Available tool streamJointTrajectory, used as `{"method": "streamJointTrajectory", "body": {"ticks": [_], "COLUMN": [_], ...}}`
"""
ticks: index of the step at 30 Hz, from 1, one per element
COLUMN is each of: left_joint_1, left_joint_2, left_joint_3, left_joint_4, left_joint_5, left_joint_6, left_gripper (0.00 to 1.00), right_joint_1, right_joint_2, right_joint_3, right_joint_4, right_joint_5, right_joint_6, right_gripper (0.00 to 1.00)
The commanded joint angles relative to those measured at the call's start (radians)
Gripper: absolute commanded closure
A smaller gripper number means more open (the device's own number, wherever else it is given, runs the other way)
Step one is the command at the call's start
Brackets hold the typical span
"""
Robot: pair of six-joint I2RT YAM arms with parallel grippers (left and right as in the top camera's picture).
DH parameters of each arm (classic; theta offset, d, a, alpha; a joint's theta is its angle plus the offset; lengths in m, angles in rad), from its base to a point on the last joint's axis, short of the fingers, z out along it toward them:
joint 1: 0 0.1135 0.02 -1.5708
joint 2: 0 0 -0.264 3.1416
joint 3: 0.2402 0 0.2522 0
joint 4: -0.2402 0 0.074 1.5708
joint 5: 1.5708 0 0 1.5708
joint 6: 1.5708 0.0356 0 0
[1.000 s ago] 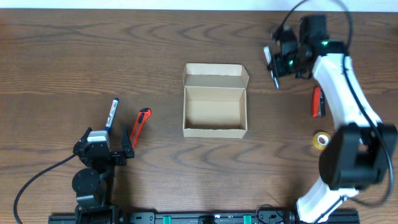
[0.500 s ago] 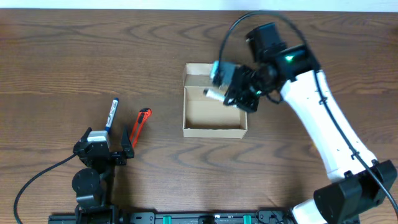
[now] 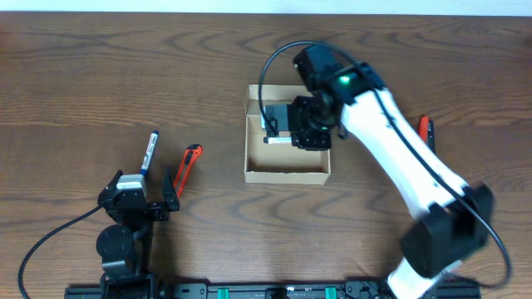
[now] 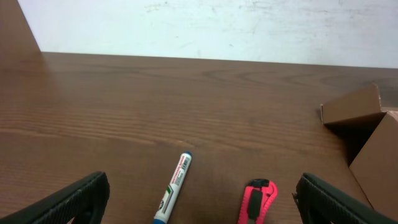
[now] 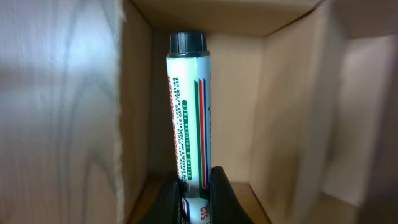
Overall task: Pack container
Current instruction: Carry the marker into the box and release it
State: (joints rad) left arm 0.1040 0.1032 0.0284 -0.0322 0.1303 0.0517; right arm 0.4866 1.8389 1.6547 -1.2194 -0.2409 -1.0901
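Note:
The tan cardboard container (image 3: 287,173) lies open in the middle of the table, lid flap at its far side. My right gripper (image 3: 291,133) is over its far half, shut on a white marker (image 5: 188,118) with a black cap, held above the open box. The marker also shows in the overhead view (image 3: 276,140). My left gripper (image 3: 141,201) rests open and empty at the near left, its fingertips (image 4: 81,198) wide apart. A blue-capped marker (image 3: 150,152) and an orange-red utility knife (image 3: 187,167) lie in front of it, also in the left wrist view (image 4: 174,186) (image 4: 256,202).
A red tool (image 3: 426,133) lies on the table to the right, partly behind my right arm. The container's corner (image 4: 367,134) shows at the right of the left wrist view. A white wall (image 4: 211,28) stands behind the table.
My right arm has swung left from the far right of the table, carrying the marker, and now holds it above the container. The left arm has not moved.

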Motion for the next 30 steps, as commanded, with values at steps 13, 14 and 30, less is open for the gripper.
{"method": "streamJointTrajectory", "body": {"ticks": [13, 14, 30], "left_joint_1": [0.000, 0.000, 0.000], "left_joint_2": [0.002, 0.002, 0.002], "left_joint_3": [-0.022, -0.022, -0.022], "left_joint_4": [-0.034, -0.034, -0.034], "left_joint_5": [0.001, 0.000, 0.000], "left_joint_6": [-0.007, -0.007, -0.007], "left_gripper": [0.05, 0.05, 0.05], "right_joint_1": [0.004, 0.004, 0.004], "right_joint_2": [0.292, 0.298, 0.303], "right_joint_3": [0.000, 0.000, 0.000], "right_joint_4": [0.063, 0.066, 0.098], "right_joint_5": [0.016, 0.016, -0.002], "right_joint_6": [-0.056, -0.056, -0.041], "right_gripper": [0.99, 0.99, 0.66]}}
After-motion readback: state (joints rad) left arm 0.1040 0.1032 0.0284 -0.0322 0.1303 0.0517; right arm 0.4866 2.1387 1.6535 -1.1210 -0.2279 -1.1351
